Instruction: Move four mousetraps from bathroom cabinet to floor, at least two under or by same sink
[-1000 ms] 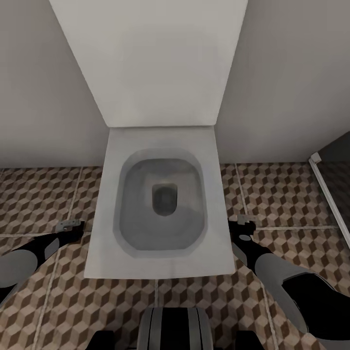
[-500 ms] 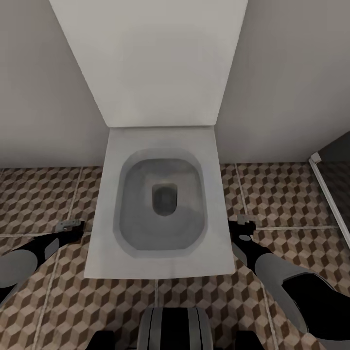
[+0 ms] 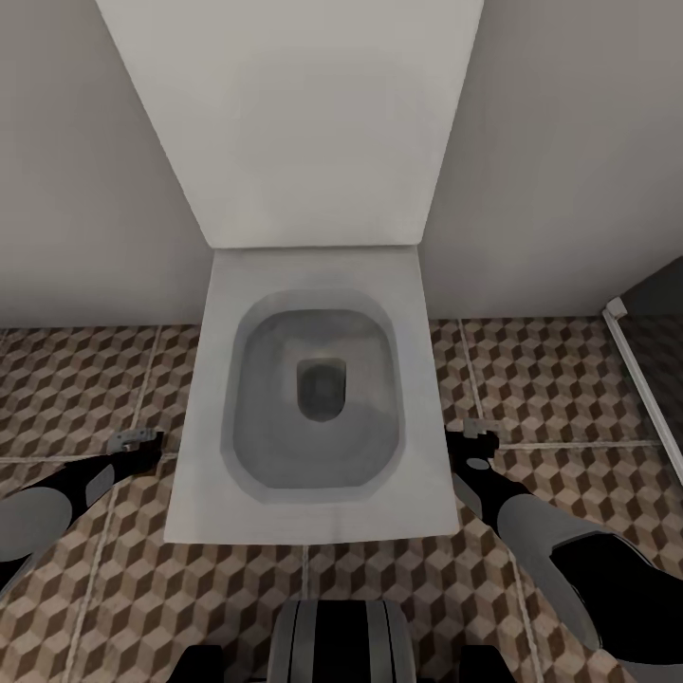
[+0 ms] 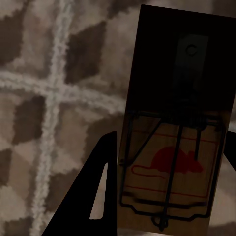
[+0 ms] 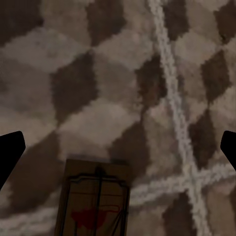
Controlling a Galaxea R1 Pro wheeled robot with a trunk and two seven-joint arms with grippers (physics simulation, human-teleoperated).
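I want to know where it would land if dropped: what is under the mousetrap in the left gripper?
Under the mousetrap lies the cube-patterned bathroom floor, with crossing grout lines beside it. The tile directly beneath is hidden by the trap itself.

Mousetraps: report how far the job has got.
Done: one mousetrap looks laid on the bathroom floor, under the open right pincer. In hand: the left pincer appears closed on a second mousetrap, low over the tiles. Left: setting it down, plus the other two traps, which I can't account for here. The fixture ahead is a toilet, not the sink, so the sink condition can't be confirmed.
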